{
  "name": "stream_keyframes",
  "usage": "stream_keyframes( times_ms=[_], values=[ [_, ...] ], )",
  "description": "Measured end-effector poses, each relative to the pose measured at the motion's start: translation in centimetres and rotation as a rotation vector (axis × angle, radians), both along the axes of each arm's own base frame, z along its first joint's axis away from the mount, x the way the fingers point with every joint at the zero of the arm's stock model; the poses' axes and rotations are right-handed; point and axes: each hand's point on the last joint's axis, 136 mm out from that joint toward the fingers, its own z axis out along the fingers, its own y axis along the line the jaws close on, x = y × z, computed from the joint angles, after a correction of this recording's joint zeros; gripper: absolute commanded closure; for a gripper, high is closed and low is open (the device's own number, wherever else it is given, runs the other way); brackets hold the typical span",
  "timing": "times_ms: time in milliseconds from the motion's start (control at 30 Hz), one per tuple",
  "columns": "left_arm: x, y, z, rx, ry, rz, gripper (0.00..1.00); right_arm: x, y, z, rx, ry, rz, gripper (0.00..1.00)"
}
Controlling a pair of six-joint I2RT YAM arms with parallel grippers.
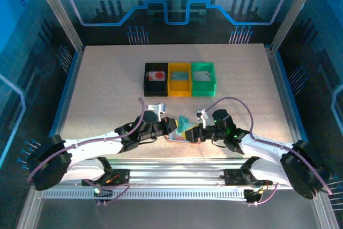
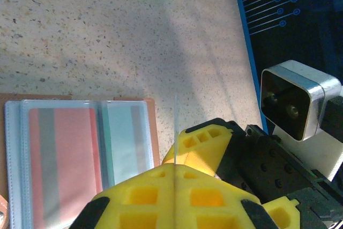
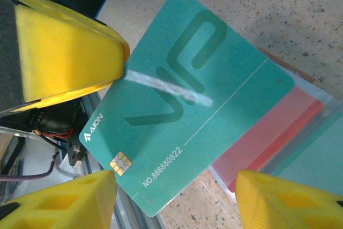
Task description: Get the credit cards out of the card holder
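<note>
The salmon-pink card holder (image 1: 181,137) lies open on the table near the front edge, between my two grippers. A red card (image 2: 64,154) and a pale teal card (image 2: 120,143) sit in its clear sleeves. My left gripper (image 2: 176,164) is shut on a teal-green credit card (image 3: 187,95) and holds it clear of the card holder; in the left wrist view that card (image 2: 176,122) shows edge-on. My right gripper (image 3: 174,202) is open, its fingers on either side of the card's lower corner without touching it. The card holder (image 3: 308,127) lies beneath the held card.
Three square bins stand in a row at mid-table: black (image 1: 156,79) with a red item inside, yellow (image 1: 180,80) and green (image 1: 203,79). The table's front rail runs close in front of the card holder. Bare tabletop lies between the card holder and the bins.
</note>
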Motion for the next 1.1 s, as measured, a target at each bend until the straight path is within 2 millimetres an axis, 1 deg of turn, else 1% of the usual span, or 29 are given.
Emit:
stream_keyframes(
  times_ms=[233,467,600,833,1100],
  values=[
    [-0.2,0.0,-0.1,-0.012,0.002,-0.004,1.00,-0.2,0.5,0.4,0.021,-0.003,0.011,0.40],
    [0.0,-0.3,0.5,-0.045,0.001,0.002,1.00,-0.2,0.6,0.7,0.037,-0.007,0.008,0.43],
    [-0.1,-0.5,0.8,-0.055,-0.005,-0.002,1.00,-0.3,0.7,1.3,0.051,-0.017,0.010,0.44],
    [-0.1,-0.6,0.9,-0.060,-0.009,-0.003,1.00,-0.4,0.4,1.8,0.069,-0.030,-0.006,0.50],
    [-0.1,-0.7,0.8,-0.059,-0.008,-0.005,1.00,-0.4,0.0,2.1,0.074,-0.037,-0.032,0.61]
  ],
)
